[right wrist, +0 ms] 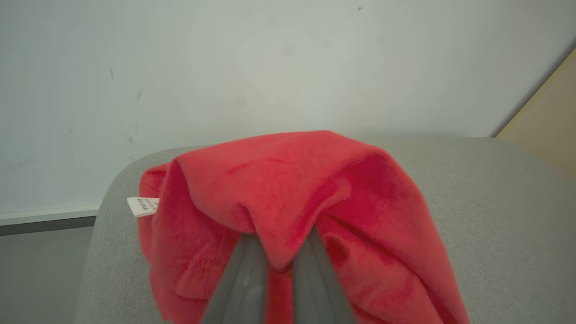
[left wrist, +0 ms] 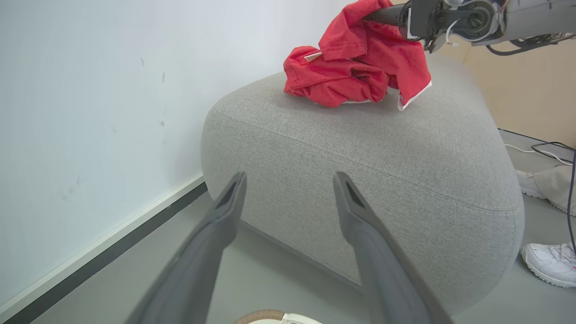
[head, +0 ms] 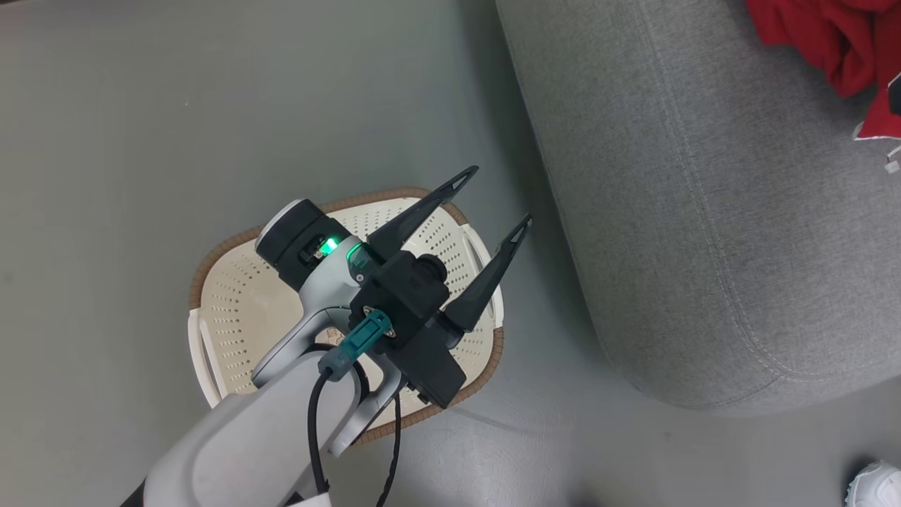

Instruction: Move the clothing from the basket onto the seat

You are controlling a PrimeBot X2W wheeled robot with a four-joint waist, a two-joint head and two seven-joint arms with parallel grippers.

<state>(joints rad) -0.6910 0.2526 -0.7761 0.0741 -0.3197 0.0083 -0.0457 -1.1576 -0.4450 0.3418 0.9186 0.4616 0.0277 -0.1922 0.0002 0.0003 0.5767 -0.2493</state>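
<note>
The cream basket [head: 236, 310] with its brown rim stands on the floor left of the grey seat [head: 704, 211]. My left gripper [head: 499, 196] hovers open over the basket's right side, fingers pointing at the seat and nothing between them. The arm hides part of the basket's inside; the part that shows holds no fabric. Red clothing [left wrist: 355, 67] lies bunched on top of the seat [left wrist: 360, 148]. My right gripper [left wrist: 371, 17] is shut on a fold of it, holding that piece up above the heap. In the right wrist view the clothing [right wrist: 292, 180] drapes over the pinched fingers [right wrist: 245, 274].
A white wall with a dark baseboard [left wrist: 112, 252] runs behind the seat. A person's white shoes [left wrist: 549, 263] stand on the floor beyond the seat's right end, with cables [left wrist: 546, 153] near them. One shoe [head: 876, 486] shows at the lower right.
</note>
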